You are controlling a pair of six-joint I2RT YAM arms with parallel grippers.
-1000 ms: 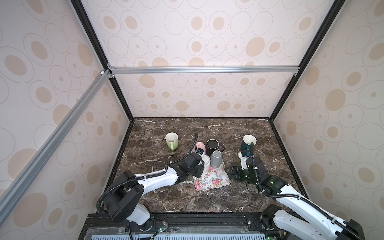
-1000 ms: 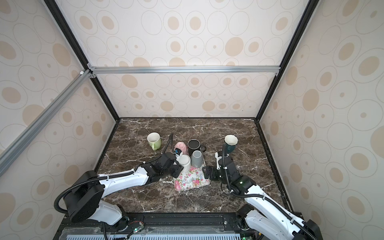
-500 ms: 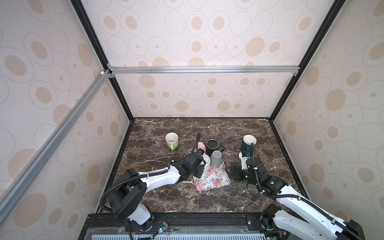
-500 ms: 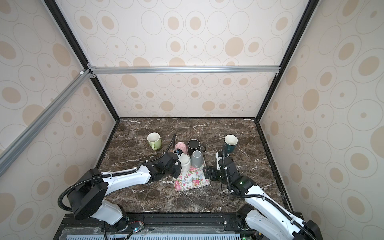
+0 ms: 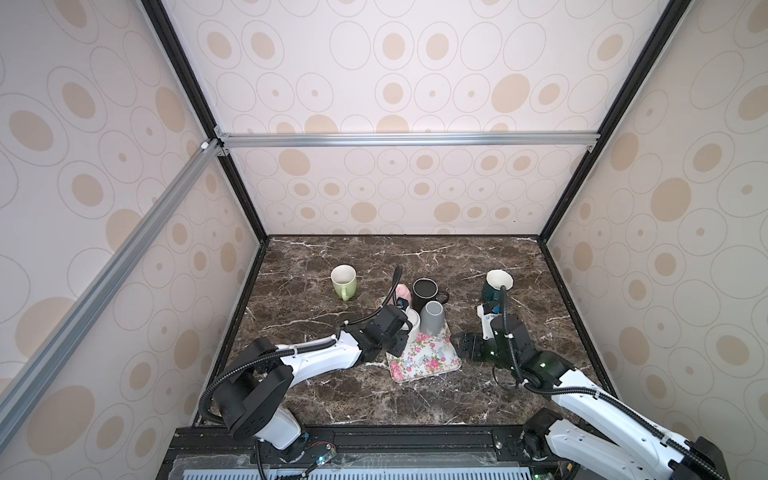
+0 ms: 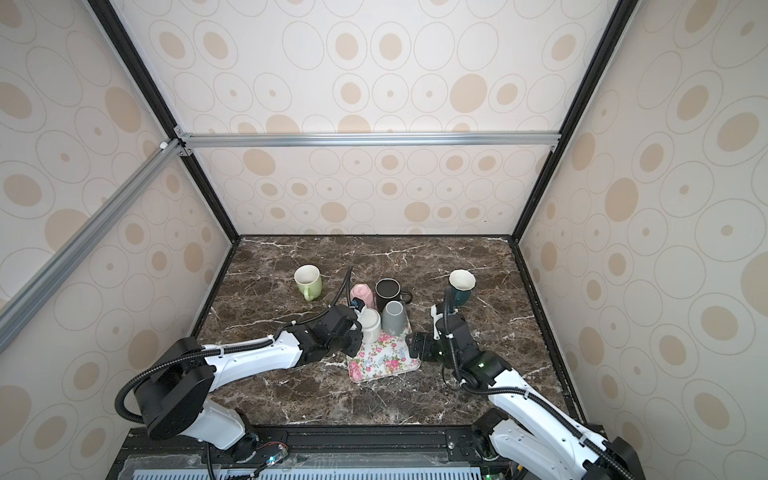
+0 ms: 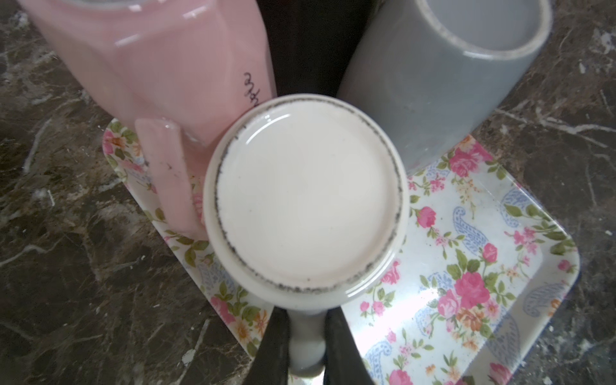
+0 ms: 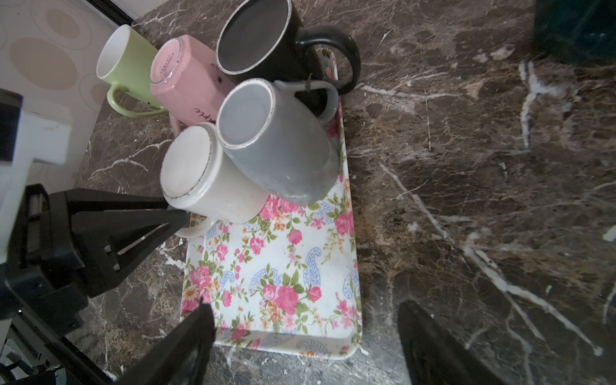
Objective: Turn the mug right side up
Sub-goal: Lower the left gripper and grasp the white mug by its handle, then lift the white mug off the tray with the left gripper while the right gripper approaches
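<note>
ROBOT HAND TAKES A MUG BY THE HANDLE: Six mugs, one floral tray (image 5: 430, 362) and two robot hands share a dark marble surface (image 5: 365, 401). Three mugs stand upright: a green mug (image 5: 344, 281) left of centre in both top views, a black mug (image 5: 424, 292) mid-frame and a dark teal mug (image 5: 496, 286) to the right. Three stand upside down, clustered at the tray's upper end: a pink mug (image 5: 404, 293), a grey mug (image 5: 432, 318) and the white mug (image 5: 412, 326), base up, just below centre. The left hand (image 7: 306, 315) is clenched on the white mug's handle; the left wrist view shows its two black fingers (image 7: 276, 340) pressing either side of the handle, with the mug's round base just beyond the fingertips. The right hand (image 8: 301, 308) is released, its fingers spread wide just right of the tray in both top views, apart from every mug.
</note>
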